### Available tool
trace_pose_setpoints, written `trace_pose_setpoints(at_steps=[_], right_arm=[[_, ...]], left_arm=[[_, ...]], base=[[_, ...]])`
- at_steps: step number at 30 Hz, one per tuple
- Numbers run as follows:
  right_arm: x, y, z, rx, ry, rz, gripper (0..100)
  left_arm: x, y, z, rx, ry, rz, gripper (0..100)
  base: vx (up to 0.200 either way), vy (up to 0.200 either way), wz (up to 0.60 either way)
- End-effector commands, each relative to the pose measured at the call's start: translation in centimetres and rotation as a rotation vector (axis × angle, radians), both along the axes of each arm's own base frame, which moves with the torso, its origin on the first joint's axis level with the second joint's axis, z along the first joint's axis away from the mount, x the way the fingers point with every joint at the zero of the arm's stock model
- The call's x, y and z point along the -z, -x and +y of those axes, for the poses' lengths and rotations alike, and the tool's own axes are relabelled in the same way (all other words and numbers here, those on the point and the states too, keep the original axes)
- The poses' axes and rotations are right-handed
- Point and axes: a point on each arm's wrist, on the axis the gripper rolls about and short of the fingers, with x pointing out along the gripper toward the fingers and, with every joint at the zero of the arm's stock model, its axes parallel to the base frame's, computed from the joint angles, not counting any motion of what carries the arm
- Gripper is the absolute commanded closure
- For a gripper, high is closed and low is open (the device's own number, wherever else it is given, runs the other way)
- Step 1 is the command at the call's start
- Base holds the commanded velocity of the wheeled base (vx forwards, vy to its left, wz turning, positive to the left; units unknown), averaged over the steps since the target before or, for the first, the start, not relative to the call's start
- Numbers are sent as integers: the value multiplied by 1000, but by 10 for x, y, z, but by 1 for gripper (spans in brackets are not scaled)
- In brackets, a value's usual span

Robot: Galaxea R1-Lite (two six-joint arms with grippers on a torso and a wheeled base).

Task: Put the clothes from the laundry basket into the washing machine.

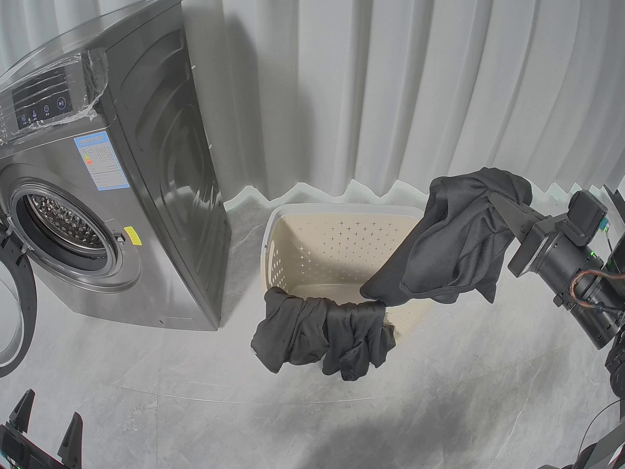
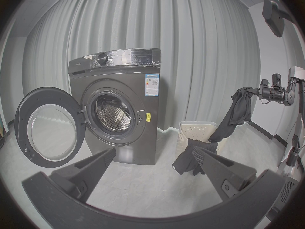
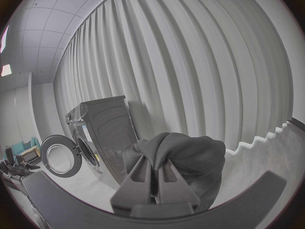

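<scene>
1. Right claw (image 1: pixel 502 202) pinches a dark garment (image 1: pixel 456 242), centre right, above the laundry basket's (image 1: pixel 325 242) right rim.
2. Second garment (image 1: pixel 322 337) drapes the basket's front rim.
3. Left claw (image 1: pixel 51 408), lower left, gapes wide.
4. Washing machine (image 1: pixel 163 164), left, door (image 2: pixel 47 128) open.

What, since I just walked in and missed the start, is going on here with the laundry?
The robot is moving clothes from the laundry basket to the washing machine. Its right gripper is shut on a dark garment, held up over the basket with the lower end hanging to the rim. A second dark garment is draped over the basket's near rim. The machine's door is open. The left gripper is open and holds nothing.
</scene>
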Motion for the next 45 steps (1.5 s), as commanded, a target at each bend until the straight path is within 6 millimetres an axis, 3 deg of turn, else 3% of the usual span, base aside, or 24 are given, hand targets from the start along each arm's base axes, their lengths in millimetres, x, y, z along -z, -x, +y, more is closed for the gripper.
trace_pose_setpoints(at_steps=[1, 37, 45], right_arm=[[-1, 1, 0, 0, -2, -2, 100], [-4, 8, 13, -91, -26, -47, 100], [0, 0, 12, -51, -20, -29, 100]], left_arm=[[5, 0, 0, -1, -1, 2, 0], [5, 0, 0, -1, -1, 2, 0], [5, 0, 0, -1, -1, 2, 0]], base=[[0, 200, 0], [0, 200, 0], [0, 0, 0]])
